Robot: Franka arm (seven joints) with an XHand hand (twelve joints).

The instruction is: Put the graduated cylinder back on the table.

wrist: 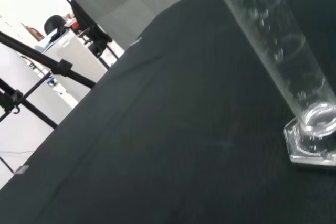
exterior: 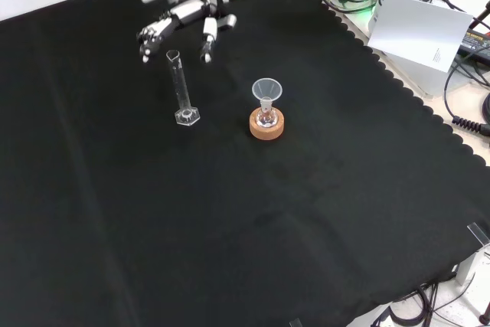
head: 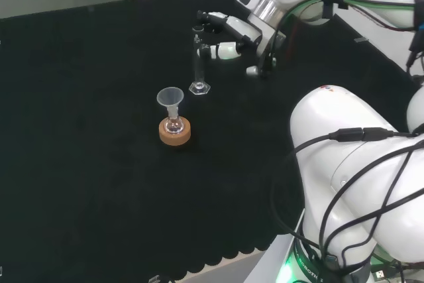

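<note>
The black cloth of the bench (exterior: 230,250) lies bare over most of its spread in the front view, with wide free room toward the scalloped edge at the right and toward the near side. The graduated cylinder (exterior: 182,88) stands upright on its flat foot on the cloth, long axis vertical, mouth up; in the front view it leans slightly in the picture toward the hand. The hand (exterior: 180,19) hangs just above and behind the cylinder's mouth in the front view, fingers spread and relaxed, holding nothing, clear of the glass. In the head view the hand (head: 228,34) sits just right of the cylinder (head: 198,64). Near the cylinder, to its right in the front view, a small flask with a funnel (exterior: 266,91) in its neck rests on a cork ring (exterior: 266,126). The cylinder's clear wall is hard to trace in the head view; in the wrist view its top is cut off and its foot (wrist: 311,145) shows close.
</note>
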